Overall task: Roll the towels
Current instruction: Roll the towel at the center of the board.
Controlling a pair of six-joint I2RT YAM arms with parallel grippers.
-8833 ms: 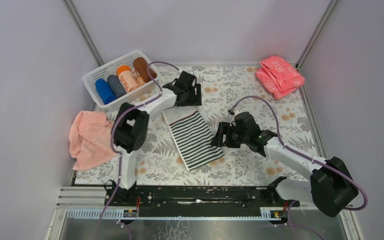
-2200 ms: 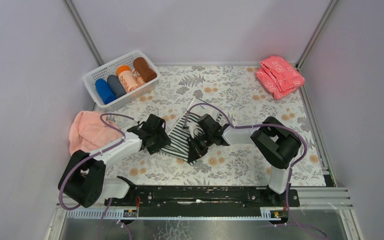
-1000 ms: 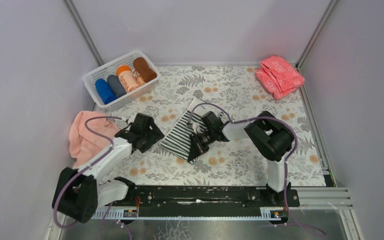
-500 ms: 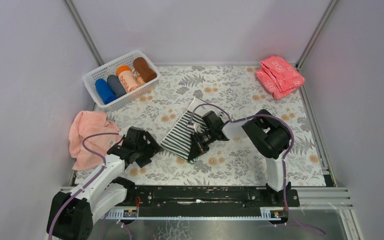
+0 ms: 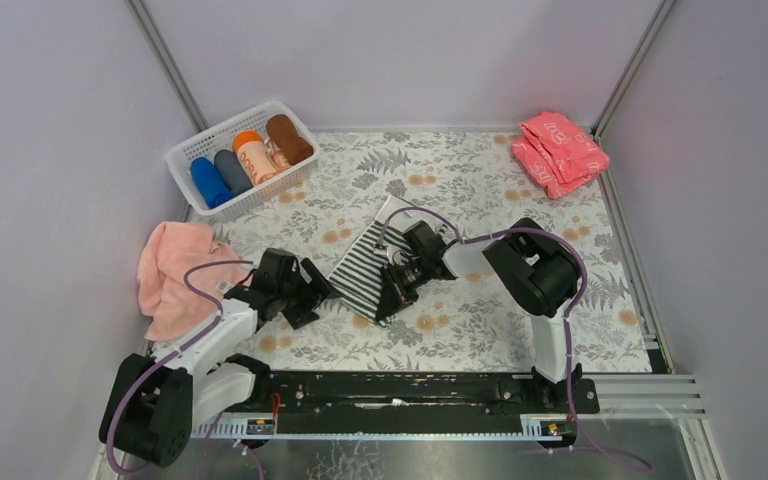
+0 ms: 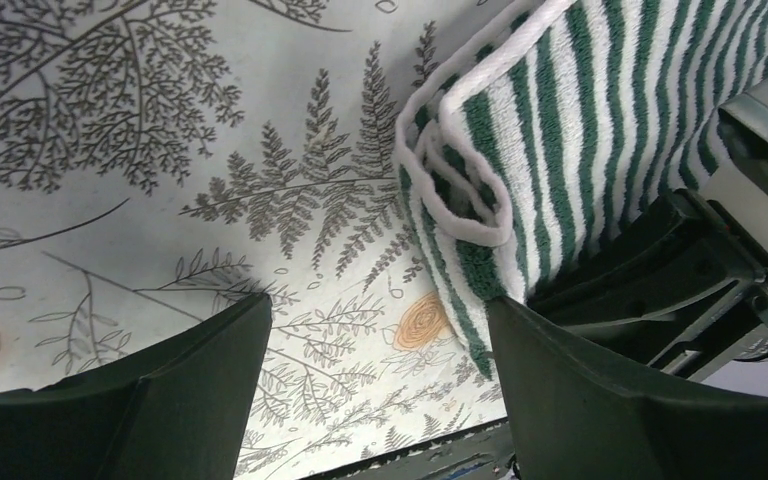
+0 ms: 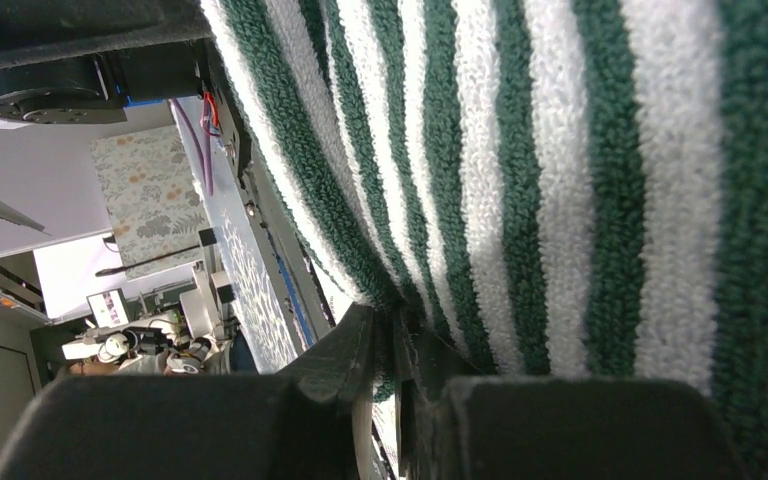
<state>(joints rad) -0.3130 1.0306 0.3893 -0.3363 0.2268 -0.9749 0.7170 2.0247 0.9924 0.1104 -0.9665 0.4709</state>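
Observation:
The dark-and-white striped towel (image 5: 358,268) lies partly folded in the middle of the table, its layered corner (image 6: 460,190) turned toward my left gripper. My right gripper (image 5: 391,292) is shut on the towel's near edge, and a thin layer of striped cloth (image 7: 560,150) sits pinched between its fingers (image 7: 392,325). Open and empty, my left gripper (image 5: 312,295) rests just left of that corner; the floral table cover and the towel's folded edge show between its fingers (image 6: 375,325). A pale pink towel (image 5: 173,275) lies crumpled at the left edge. A rolled rust-brown towel (image 5: 288,138) is in the basket.
A white basket (image 5: 192,155) at the back left holds several rolled towels. A stack of folded red-pink cloths (image 5: 560,150) sits at the back right corner. The black rail (image 5: 400,388) with both arm bases runs along the near edge. Walls close in both sides.
My left gripper drew back toward the near edge, then swung right toward the striped towel's corner, its jaws a little wider. The right gripper moved down and across and shut on the towel.

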